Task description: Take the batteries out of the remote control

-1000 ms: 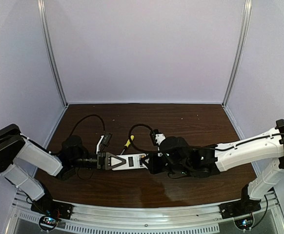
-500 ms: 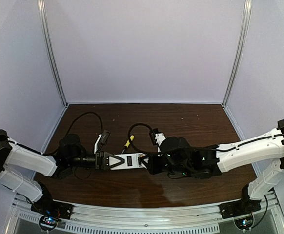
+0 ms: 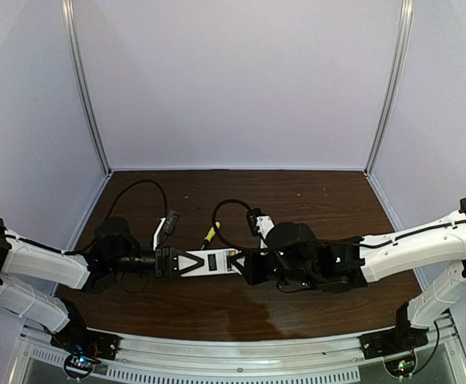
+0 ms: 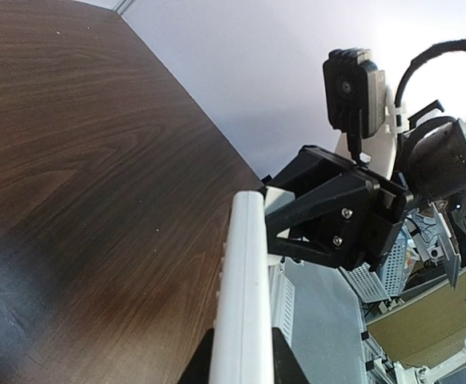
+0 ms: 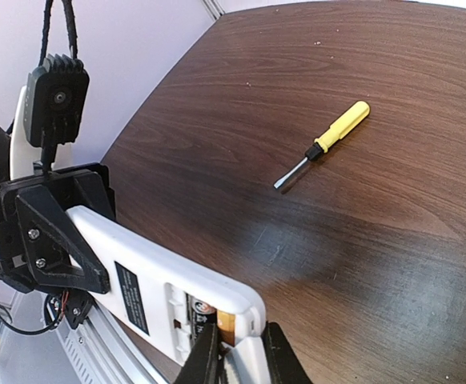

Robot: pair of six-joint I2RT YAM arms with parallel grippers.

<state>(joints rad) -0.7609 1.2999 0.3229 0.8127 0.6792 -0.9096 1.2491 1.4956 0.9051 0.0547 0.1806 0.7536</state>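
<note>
The remote control (image 3: 217,262) hangs just above the table at lower centre of the overhead view, lying lengthwise left to right. Its white back is turned up, with a dark rectangular label on it. The left gripper (image 3: 186,262) clamps its left end, and its right end sits between the fingers of the right gripper (image 3: 241,262).

In the right wrist view the remote (image 5: 141,276) runs across the lower left, its battery bay uncovered. One battery (image 5: 209,312) lies inside, dark-labelled with an orange end. I can't make out a second.
</note>
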